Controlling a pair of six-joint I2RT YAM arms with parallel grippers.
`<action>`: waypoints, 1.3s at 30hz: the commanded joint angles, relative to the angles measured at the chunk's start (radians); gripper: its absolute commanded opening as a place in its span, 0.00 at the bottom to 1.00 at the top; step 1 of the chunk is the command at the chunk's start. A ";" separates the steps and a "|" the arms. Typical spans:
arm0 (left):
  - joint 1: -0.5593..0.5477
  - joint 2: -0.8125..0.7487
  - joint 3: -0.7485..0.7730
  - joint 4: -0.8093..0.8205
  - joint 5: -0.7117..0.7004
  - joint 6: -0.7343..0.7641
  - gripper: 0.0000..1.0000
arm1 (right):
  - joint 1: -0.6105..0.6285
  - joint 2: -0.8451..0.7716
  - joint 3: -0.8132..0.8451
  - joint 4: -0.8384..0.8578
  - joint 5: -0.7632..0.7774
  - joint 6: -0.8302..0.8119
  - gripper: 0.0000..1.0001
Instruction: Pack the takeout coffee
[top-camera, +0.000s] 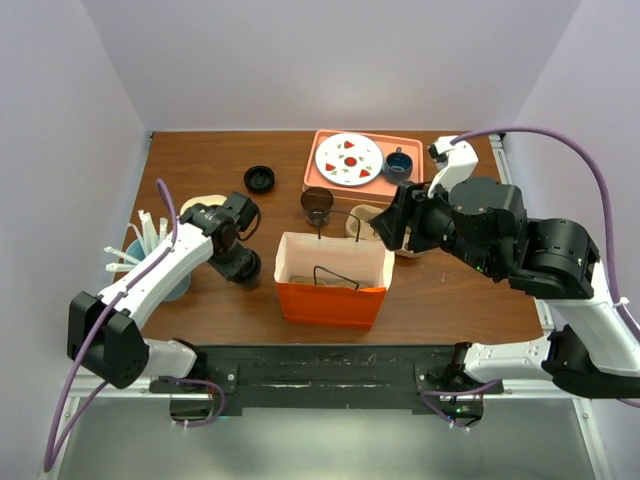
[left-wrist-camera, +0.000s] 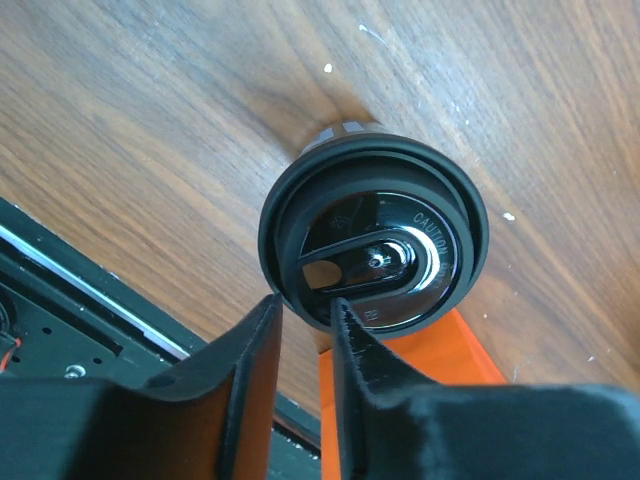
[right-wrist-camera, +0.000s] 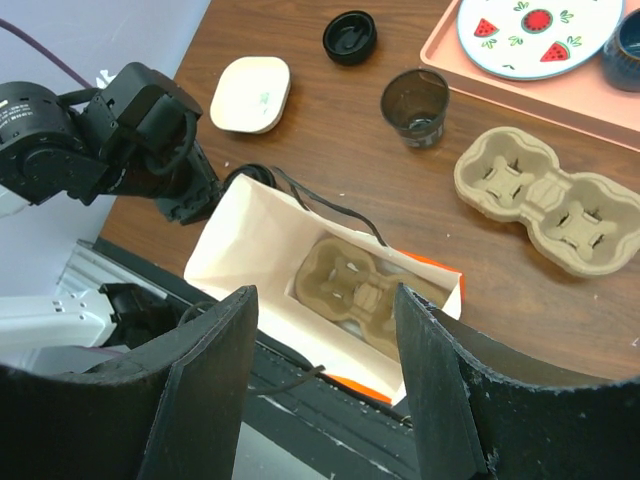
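Observation:
The takeout coffee (left-wrist-camera: 375, 235), a dark cup with a round black lid, stands on the wood table just left of the orange paper bag (top-camera: 332, 290). My left gripper (left-wrist-camera: 305, 305) is over it, its two fingers closed on the near rim of the lid, one outside and one inside. From above the gripper (top-camera: 240, 262) hides most of the cup. My right gripper (right-wrist-camera: 325, 300) is open and empty, held high to the right of the bag's open mouth (right-wrist-camera: 300, 250). A pulp cup carrier (right-wrist-camera: 365, 290) lies in the bag's bottom.
A second pulp carrier (top-camera: 365, 222) and an empty brown cup (top-camera: 318, 205) stand behind the bag. A loose black disc (top-camera: 259, 179) and a white disc (right-wrist-camera: 250, 92) lie further back. A pink tray (top-camera: 325, 140) holds a plate and a blue mug (top-camera: 399, 163). A blue cup of stirrers (top-camera: 150, 255) stands left.

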 joint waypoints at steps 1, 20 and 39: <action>0.008 0.010 -0.004 -0.013 -0.062 0.003 0.23 | 0.006 -0.029 -0.009 -0.058 0.051 0.060 0.61; 0.008 0.160 0.388 -0.001 -0.209 0.327 0.00 | 0.006 -0.040 -0.351 -0.206 0.077 0.373 0.55; 0.017 0.199 0.706 0.024 -0.223 0.563 0.00 | 0.005 0.049 -0.445 0.036 -0.024 0.403 0.12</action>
